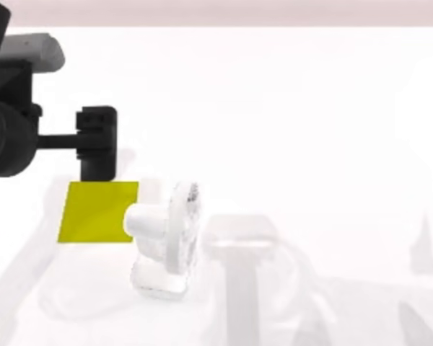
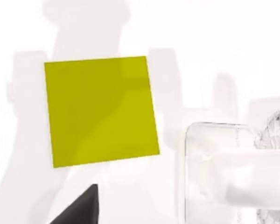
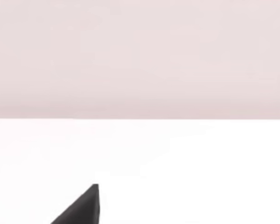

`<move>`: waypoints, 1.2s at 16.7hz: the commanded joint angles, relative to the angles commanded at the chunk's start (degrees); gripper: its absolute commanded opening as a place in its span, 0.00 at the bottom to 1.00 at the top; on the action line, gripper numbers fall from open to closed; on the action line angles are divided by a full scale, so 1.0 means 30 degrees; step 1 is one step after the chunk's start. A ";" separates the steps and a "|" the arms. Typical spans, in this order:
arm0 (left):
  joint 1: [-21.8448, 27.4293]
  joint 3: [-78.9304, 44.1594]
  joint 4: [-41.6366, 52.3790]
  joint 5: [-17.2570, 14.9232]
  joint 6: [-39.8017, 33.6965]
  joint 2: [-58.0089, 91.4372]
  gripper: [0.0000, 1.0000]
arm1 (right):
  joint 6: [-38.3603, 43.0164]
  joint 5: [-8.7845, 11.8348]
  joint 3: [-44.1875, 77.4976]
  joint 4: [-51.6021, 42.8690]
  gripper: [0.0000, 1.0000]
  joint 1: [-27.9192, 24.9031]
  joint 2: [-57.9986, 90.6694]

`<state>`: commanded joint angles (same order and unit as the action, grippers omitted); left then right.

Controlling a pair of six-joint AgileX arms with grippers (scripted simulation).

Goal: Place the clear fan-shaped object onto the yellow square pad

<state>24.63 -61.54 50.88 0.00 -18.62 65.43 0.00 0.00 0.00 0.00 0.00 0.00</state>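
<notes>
The clear fan-shaped object [image 1: 166,234] stands on the white table just right of the yellow square pad [image 1: 97,211], its stubby rear cylinder pointing over the pad's right edge. My left gripper [image 1: 97,171] hangs above the pad's far edge, open and empty, apart from the fan. In the left wrist view the pad [image 2: 100,112] lies flat and bare, the fan [image 2: 233,172] sits beside it, and one dark fingertip [image 2: 86,205] shows. My right arm is out of the top view; its wrist view shows one dark fingertip [image 3: 86,205] over bare table.
Flat pale grey shadow shapes [image 1: 238,241] lie across the near half of the table. The table's far edge [image 1: 216,27] meets a pinkish wall. The left arm's dark body [image 1: 11,137] fills the far left.
</notes>
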 joint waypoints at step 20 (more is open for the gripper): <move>0.5091 -1.2216 0.9859 -0.0037 -0.3783 1.4074 1.00 | 0.0000 0.0000 0.0000 0.0000 1.00 0.0000 0.0000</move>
<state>39.90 -98.19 80.46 -0.11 -29.97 107.65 0.00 0.00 0.00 0.00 0.00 0.00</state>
